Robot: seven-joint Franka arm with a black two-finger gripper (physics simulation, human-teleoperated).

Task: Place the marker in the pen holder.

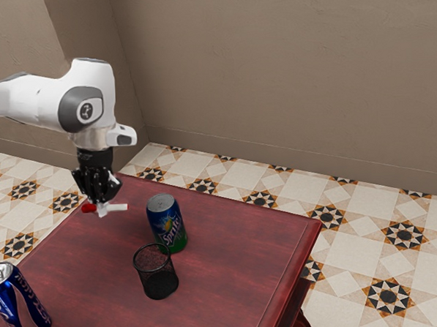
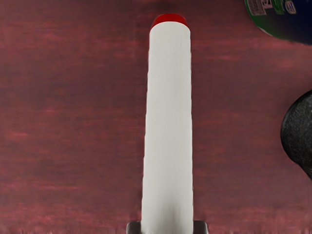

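Nearest me, at the exterior view's lower left, a blue can [image 1: 24, 305] stands upright on the dark red wooden table [image 1: 230, 240]. Next comes the pen holder [image 1: 159, 282], a black mesh cup, also upright; just beyond and beside it stands a blue-and-green Sprite can [image 1: 168, 228]. Farther back, toward the exterior view's left, the arm's gripper [image 1: 102, 207] points down above the tabletop, its two fingers closed on the marker [image 1: 117, 207] from either side. The marker is held crosswise, roughly level, outside the pen holder, its white body showing with red at one end. Behind the table lie patterned floor tiles [image 1: 421, 259] and a plain brownish wall [image 1: 273, 80].
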